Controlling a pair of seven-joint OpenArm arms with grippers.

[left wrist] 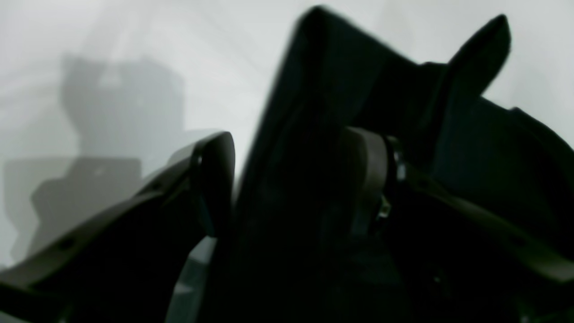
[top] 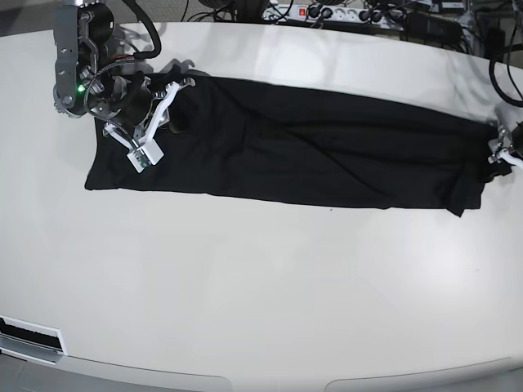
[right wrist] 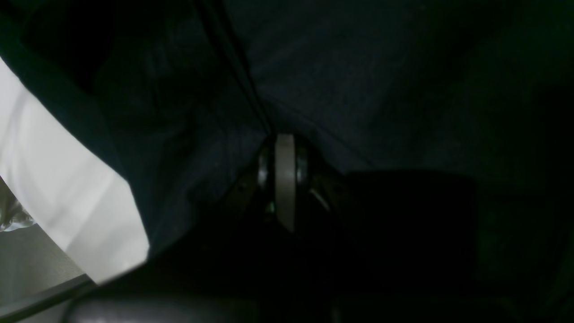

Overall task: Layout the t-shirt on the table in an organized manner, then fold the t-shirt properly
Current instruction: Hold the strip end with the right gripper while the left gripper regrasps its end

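The black t-shirt (top: 310, 151) lies stretched in a long band across the far half of the white table (top: 261, 286). My right gripper (top: 178, 121), on the base view's left, is shut on the shirt's left end. In the right wrist view the closed fingers (right wrist: 285, 170) pinch dark cloth (right wrist: 358, 80) that converges on them. My left gripper (top: 498, 155), at the base view's right edge, is part open around the shirt's right end. In the left wrist view (left wrist: 291, 170) a thick fold of the shirt (left wrist: 323, 89) fills the gap between the fingers.
Power strips and cables (top: 327, 12) lie beyond the table's far edge. A black cable (top: 500, 65) hangs at the far right. A dark slot (top: 29, 333) sits at the table's front left edge. Bare white table (right wrist: 58, 188) shows beside the cloth.
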